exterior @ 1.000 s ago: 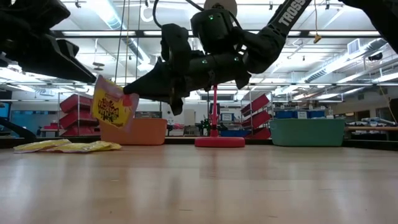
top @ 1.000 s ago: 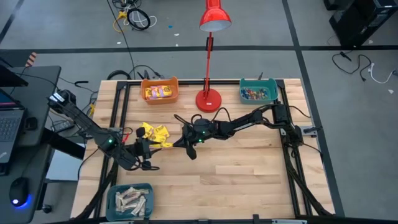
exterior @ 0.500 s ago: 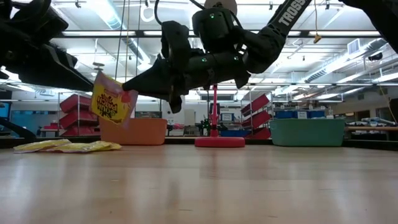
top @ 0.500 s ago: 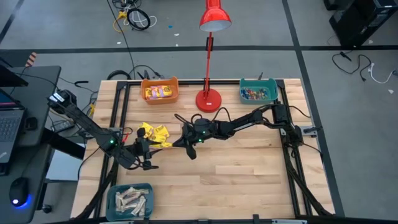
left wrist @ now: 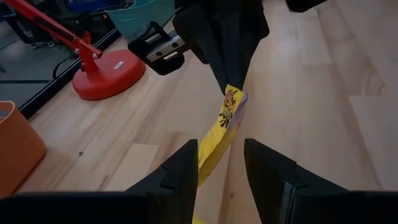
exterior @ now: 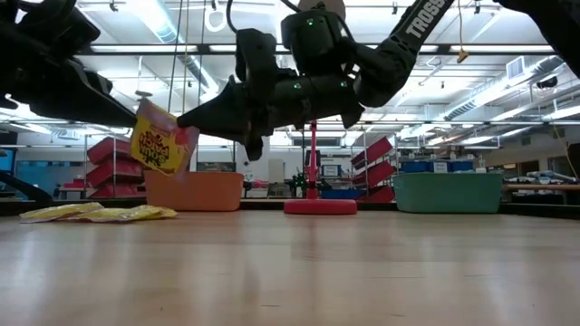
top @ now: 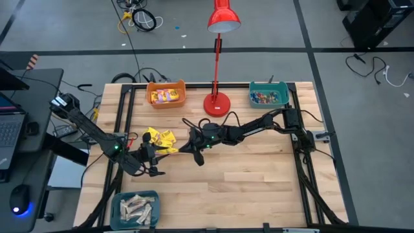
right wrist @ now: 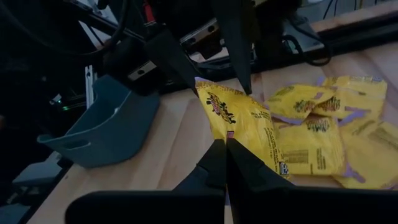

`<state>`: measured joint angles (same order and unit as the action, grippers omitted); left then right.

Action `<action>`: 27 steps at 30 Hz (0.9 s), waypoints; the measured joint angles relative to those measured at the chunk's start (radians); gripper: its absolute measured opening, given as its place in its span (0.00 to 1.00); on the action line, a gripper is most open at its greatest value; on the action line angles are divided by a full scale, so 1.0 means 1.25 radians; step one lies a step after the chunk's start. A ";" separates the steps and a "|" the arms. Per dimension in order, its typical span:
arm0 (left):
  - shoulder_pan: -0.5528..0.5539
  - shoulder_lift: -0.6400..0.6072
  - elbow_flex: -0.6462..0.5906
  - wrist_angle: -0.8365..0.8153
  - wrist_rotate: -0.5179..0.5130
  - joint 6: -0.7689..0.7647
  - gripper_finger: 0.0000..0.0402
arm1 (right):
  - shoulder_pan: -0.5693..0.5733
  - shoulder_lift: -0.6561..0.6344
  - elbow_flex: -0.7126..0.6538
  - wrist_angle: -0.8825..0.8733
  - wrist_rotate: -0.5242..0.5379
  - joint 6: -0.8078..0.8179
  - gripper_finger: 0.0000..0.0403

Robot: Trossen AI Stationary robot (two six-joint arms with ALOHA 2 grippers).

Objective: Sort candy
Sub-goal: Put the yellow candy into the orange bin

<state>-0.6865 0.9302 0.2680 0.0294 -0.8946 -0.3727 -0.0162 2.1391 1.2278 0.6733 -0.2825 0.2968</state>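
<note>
Candy in a yellow square packet with dark print [exterior: 161,149] hangs in the air above the wooden table [top: 246,181], pinched at one edge by the right gripper [right wrist: 225,163], whose fingers are closed tight on it. The left gripper [left wrist: 222,163] sits just beside it, fingers parted on either side of the packet's other end (not clamping it). More yellow packets [top: 160,138] lie on the table nearby, close to the orange plastic bin [top: 166,94].
</note>
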 joint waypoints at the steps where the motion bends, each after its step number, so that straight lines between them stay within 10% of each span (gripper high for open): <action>1: 0.000 0.000 0.000 0.004 0.000 0.000 0.33 | 0.000 0.000 0.000 0.004 0.000 -0.007 0.00; 12: 0.025 0.000 0.000 0.004 0.000 0.001 0.30 | 0.000 0.000 0.001 0.041 0.000 -0.051 0.00; 20: 0.026 0.000 0.000 0.007 0.014 0.019 0.04 | -0.002 0.000 0.001 0.040 0.001 -0.054 0.00; 27: 0.025 0.000 0.008 0.028 0.016 0.060 0.01 | -0.007 0.000 0.001 0.041 0.000 -0.052 0.02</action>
<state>-0.6556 0.9302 0.2780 0.0649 -0.8749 -0.2980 -0.0248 2.1391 1.2285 0.7250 -0.2821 0.2321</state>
